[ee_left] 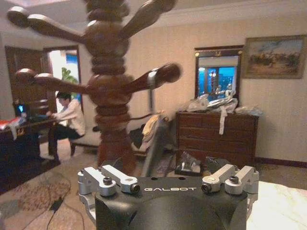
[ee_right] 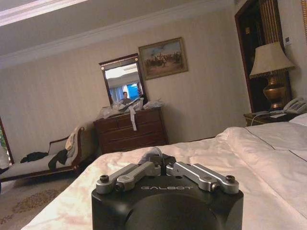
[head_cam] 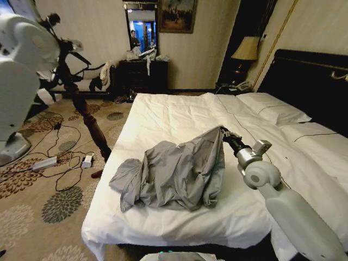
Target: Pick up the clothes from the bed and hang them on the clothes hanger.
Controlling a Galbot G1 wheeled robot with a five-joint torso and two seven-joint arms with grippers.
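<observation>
The right gripper's (head_cam: 222,131) fingers are pinched together on a peak of the clothes (head_cam: 174,175), a light grey shirt; in the right wrist view the two linkage arms fold inward toward each other and a small tuft of pale fabric (ee_right: 152,154) stands just past them, so the fingers (ee_right: 144,168) are narrow and holding cloth; the right arm reaches in from the near right corner of the bed (head_cam: 179,117) and the gripper sits over the middle of the duvet, lifting one point of the shirt into a tent while the remainder of it lies crumpled on the white cover toward the near left edge, a sleeve trailing almost to that edge; farther along the bed, white pillows (head_cam: 274,109) lie against the dark headboard (head_cam: 312,81) on the right side; the left gripper (ee_left: 170,184) is raised well off the bed, beside the tall turned wooden coat stand (ee_left: 111,91), and its wrist view shows the linkage arms spread out to each side, so its fingers stand wide with nothing between them; a slim dark bar (ee_left: 153,148) leans in front of the stand's column, though I cannot tell what it is; beyond, a dark dresser (head_cam: 142,75) with a mirror (head_cam: 141,26) stands against the far wall, and a lamp (head_cam: 246,50) stands near the bed's far right corner.
</observation>
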